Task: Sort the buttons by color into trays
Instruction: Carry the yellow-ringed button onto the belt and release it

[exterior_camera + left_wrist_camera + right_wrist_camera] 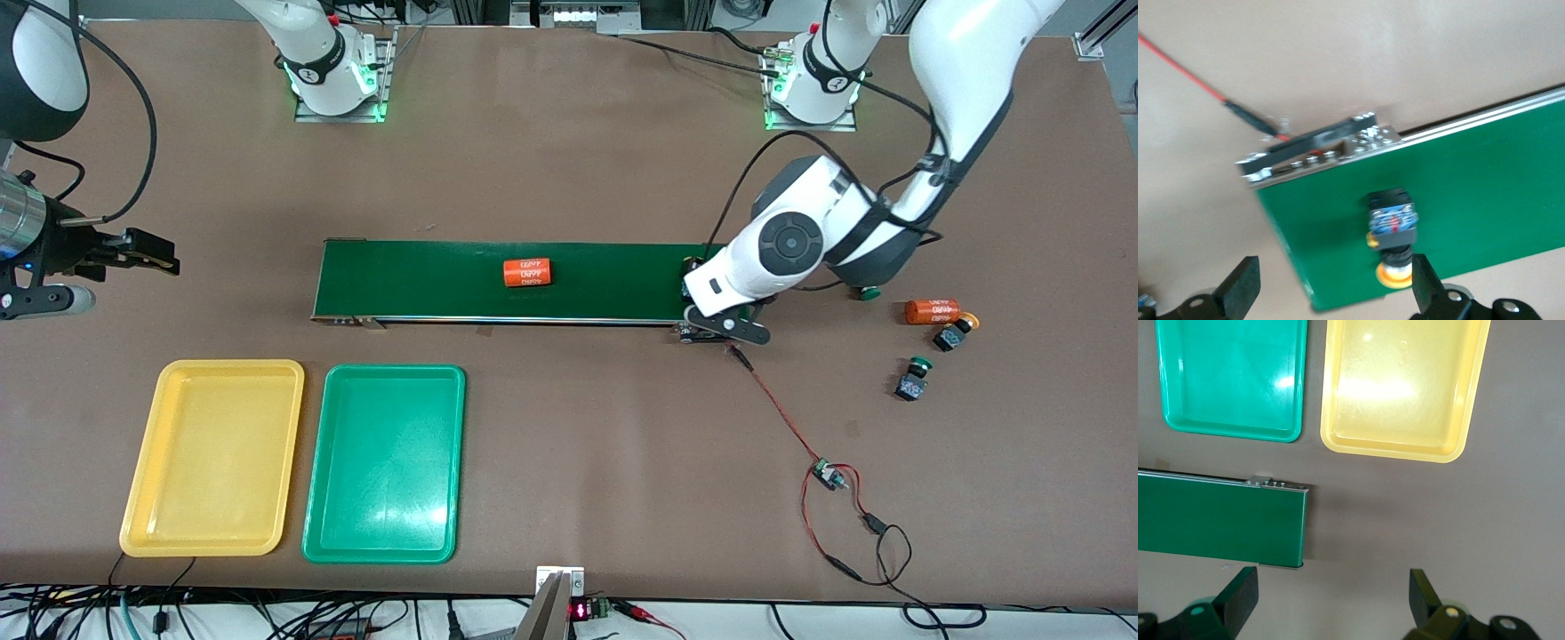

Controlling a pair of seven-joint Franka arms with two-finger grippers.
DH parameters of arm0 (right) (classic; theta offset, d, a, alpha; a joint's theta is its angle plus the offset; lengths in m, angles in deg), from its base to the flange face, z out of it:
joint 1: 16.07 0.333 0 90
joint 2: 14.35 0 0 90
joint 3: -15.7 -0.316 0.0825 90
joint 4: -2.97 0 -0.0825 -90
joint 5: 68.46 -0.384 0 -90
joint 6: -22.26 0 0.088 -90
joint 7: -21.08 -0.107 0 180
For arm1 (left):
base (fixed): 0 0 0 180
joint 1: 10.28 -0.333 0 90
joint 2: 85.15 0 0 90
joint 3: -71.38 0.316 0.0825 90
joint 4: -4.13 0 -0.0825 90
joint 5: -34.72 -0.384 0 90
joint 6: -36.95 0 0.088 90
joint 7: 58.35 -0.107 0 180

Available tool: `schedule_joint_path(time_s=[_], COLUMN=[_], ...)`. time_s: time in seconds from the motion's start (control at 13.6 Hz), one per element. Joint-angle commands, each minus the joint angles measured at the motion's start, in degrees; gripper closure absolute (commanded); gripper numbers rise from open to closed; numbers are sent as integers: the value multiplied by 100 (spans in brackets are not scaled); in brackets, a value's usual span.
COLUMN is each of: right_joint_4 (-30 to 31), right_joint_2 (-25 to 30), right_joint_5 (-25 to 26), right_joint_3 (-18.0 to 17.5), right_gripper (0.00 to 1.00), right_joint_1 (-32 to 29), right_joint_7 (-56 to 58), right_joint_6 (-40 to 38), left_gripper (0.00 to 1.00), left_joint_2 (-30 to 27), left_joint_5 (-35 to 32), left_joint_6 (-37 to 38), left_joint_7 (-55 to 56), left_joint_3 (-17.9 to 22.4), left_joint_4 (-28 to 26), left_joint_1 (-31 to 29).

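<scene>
Front view: left gripper (711,313) sits low over the conveyor belt (427,280) at its left-arm end, hidden under the wrist. Right gripper (142,252) waits off the belt's right-arm end, fingers apart, holding nothing. Yellow tray (142,511) and green tray (318,524) lie bare, side by side, well apart from the left gripper. An orange cylinder (527,272) rides mid-belt. A green button (914,378) and a yellow button (956,333) lie loose on the table.

Left wrist view: fingers (1241,288) spread wide, clamped on nothing. A yellow-capped button (1391,230) lies on its side on the belt, just under them near the belt's edge. Judged light, rigid, prone to roll on the cap; take the blocky body.

Right wrist view: fingers (1238,595) apart over bare table; both trays have open room.
</scene>
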State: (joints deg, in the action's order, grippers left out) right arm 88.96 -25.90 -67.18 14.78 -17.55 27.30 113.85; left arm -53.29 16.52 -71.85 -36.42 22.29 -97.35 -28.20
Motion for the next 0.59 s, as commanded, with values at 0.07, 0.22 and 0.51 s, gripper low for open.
schedule_joint_path(time_s=[0.07, 0.22, 0.51], right_joint_4=[-99, -99, -99], right_joint_2=[-41, -41, -41], right_joint_5=[13, 12, 12], right_joint_3=[-23, -23, -23], right_gripper=[0, 0, 0], right_joint_1=[-54, -54, -54], right_joint_7=[108, 108, 99], right_joint_6=[-71, -71, -71], left_gripper=[0, 0, 0], left_joint_2=[84, 145, 154], left_joint_5=[-122, -105, -175], left_joint_6=[325, 307, 342], left_joint_7=[-443, -357, -444], left_joint_3=[5, 66, 110], left_joint_4=[304, 295, 225], left_joint_1=[-447, -632, -1167])
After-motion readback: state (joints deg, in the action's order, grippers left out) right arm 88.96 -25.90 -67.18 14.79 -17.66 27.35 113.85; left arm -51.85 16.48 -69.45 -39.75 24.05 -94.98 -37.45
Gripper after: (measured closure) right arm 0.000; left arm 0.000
